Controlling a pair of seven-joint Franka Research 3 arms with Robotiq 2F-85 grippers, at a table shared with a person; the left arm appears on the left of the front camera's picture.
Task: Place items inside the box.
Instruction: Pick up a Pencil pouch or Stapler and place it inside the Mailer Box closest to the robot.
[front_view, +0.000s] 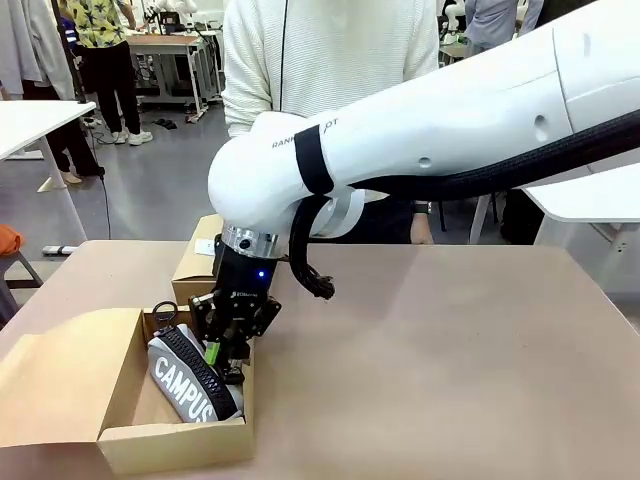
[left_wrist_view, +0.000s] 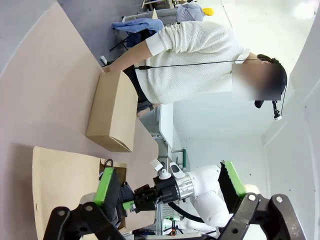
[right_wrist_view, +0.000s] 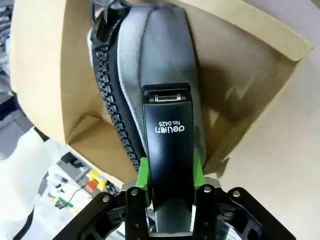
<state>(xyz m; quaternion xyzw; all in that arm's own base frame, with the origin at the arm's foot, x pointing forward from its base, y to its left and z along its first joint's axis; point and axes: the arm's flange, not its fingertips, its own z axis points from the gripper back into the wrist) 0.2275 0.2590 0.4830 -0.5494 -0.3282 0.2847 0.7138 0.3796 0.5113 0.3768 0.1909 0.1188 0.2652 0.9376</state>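
The robot's right hand (front_view: 228, 348) reaches across from the right and hangs over the right part of the open cardboard box (front_view: 70, 380), which sits at the left front of the tabletop (front_view: 450, 380). In the right wrist view its green pads (right_wrist_view: 143, 172) are clenched on the sides of a black stapler (right_wrist_view: 168, 135), which juts forward from between the fingers, printed top face toward the camera. The stapler's front end lies over the grey CAMPUS pencil case (right_wrist_view: 160, 55), which rests inside the box against the right wall with its black zip along one side; whether stapler and case touch cannot be told. The left hand (left_wrist_view: 168, 182) is up and away from the box, its fingers spread wide with nothing between them. A closed cardboard box (front_view: 197, 265) stands just behind the open one, and a person (front_view: 330, 60) in a white ribbed sweater stands at the far side.
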